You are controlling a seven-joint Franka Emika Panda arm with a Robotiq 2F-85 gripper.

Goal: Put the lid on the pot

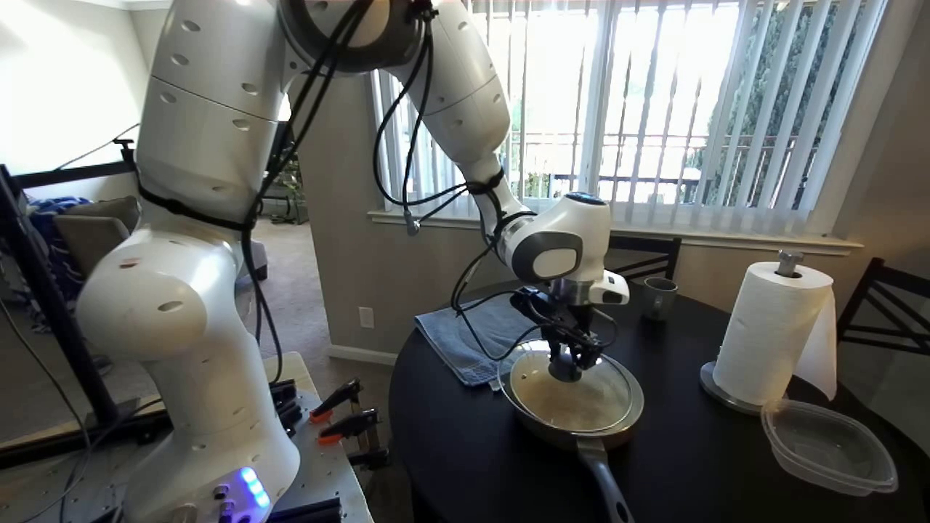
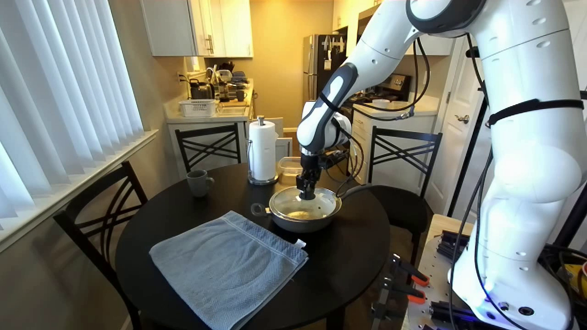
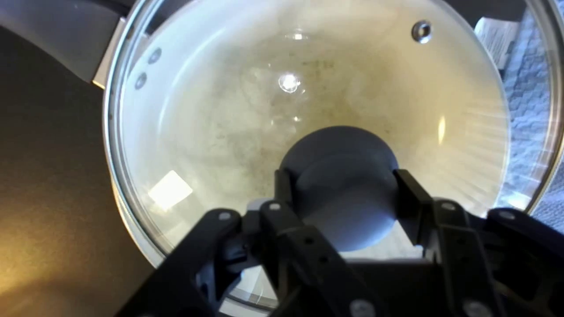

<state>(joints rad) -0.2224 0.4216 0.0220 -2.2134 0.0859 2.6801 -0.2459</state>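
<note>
The pincer stands over the pot with its fingers parted by just the breadth of the dark knob, one against either side, so it has hold of the lid by that knob. The lid is above the pot, covering most of its pale inside, but a little off centre: in the wrist view its metal rim reaches past the pot on the side by the blue-grey towel, while a strip of the pot's own edge shows beyond it at lower left. Whether lid and pot touch all the way round I cannot tell. The pot rests on the dark round table, its long handle pointing away from the towel and a small loop handle on the opposite side. The towel lies folded flat near the pot, its white tag on the edge that faces it. A grey mug stands upright well apart from the pot, and a paper roll stands on its metal holder with a clear plastic container just beside it on the same table. Dark chairs stand around the table, and in an exterior view a window with upright blinds is behind it. The white arm, shown in both exterior views, stands on a separate metal stand and reaches down to the pincer
</note>
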